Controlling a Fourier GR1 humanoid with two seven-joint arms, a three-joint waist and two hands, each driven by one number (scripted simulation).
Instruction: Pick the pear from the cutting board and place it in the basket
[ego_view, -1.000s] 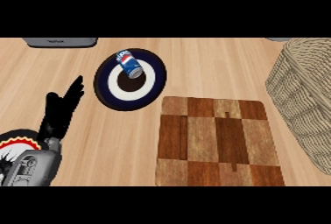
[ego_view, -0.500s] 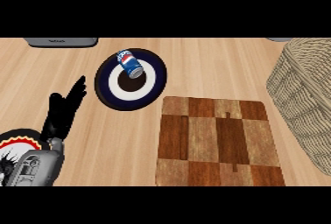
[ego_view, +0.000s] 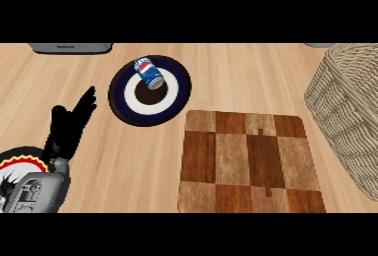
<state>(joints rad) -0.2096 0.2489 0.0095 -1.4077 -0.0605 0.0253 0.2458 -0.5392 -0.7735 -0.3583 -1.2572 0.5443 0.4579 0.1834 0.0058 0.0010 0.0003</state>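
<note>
- My left hand (ego_view: 68, 127) rests at the left edge, fingers straight and open, holding nothing.
- My right hand is out of sight.
- Checkered board (ego_view: 249, 162) lies mid-counter; I can't see the pear on it or anywhere else.
- Basket (ego_view: 351, 112) sits at the right edge.
- A can (ego_view: 148, 73) lies tilted on the dark plate (ego_view: 122, 102).

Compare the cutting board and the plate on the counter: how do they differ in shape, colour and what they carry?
The cutting board is rectangular; the plate is round. The cutting board is a checker of brown wood squares; the plate is dark blue with a white ring and a dark centre. The plate carries a blue drink can lying on its side; the cutting board carries nothing visible. Both lie flat on the wooden counter.
</note>
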